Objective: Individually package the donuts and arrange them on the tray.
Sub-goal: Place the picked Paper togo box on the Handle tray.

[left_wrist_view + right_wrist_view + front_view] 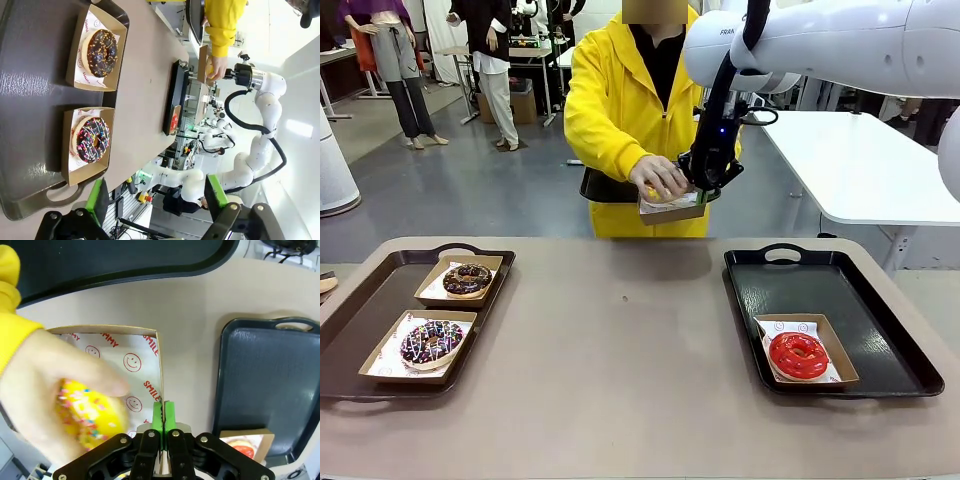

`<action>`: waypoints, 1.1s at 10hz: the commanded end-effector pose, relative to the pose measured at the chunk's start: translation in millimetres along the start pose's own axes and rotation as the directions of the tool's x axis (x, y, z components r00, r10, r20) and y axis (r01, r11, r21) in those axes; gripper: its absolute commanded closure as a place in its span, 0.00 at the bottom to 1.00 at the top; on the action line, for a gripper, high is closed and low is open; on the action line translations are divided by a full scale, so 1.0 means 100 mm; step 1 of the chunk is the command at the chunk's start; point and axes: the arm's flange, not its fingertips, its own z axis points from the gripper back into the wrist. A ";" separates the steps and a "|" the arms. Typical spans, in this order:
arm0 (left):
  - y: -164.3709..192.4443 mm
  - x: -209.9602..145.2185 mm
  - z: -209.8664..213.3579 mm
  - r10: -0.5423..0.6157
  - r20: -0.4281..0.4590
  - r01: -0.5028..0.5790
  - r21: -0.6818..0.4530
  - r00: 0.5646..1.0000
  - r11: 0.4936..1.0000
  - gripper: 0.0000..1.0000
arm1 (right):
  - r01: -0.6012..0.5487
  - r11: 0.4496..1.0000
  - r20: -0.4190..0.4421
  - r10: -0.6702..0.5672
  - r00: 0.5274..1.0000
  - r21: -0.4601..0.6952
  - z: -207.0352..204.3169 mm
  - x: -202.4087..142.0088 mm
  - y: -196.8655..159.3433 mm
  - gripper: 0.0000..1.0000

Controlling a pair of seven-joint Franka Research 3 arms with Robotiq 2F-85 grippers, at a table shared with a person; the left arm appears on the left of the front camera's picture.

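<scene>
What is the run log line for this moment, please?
right gripper: shut on box wall | person's hand: placing yellow donut in box | left gripper: open, above left tray

Front view: fixed on the robot's edge of the surface [620,340], raised, facing across to the person [630,110] at the far edge; takes in both trays.

Left wrist view: rolled sideways, sits close above the left tray [35,90], looks along the surface toward the right arm [260,100] far off.

Right wrist view: very close, looks steeply down on a paper box [125,360] near the far edge.

All three share the right tray [840,300] and that box.
</scene>
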 end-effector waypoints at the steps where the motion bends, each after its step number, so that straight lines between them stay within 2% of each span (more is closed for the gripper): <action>1: 0.02 -0.01 0.01 -0.014 -0.004 0.014 0.003 1.000 1.000 0.00 | 0.000 1.000 0.007 0.000 1.000 -0.002 0.01 0.00 -0.01 1.00; 8: 0.02 -0.01 0.01 -0.014 -0.004 0.014 0.003 1.000 1.000 0.00 | 0.000 1.000 0.000 0.000 1.000 0.000 0.00 0.00 0.00 0.98; 9: 0.02 -0.01 0.01 -0.014 -0.004 0.014 0.003 1.000 1.000 0.00 | -0.056 0.998 0.005 0.056 0.998 -0.035 0.20 -0.17 -0.10 0.98; 11: 0.02 -0.01 0.01 -0.014 -0.004 0.014 0.003 1.000 1.000 0.00 | -0.049 0.997 0.007 0.049 0.999 -0.054 0.59 -0.32 -0.41 0.98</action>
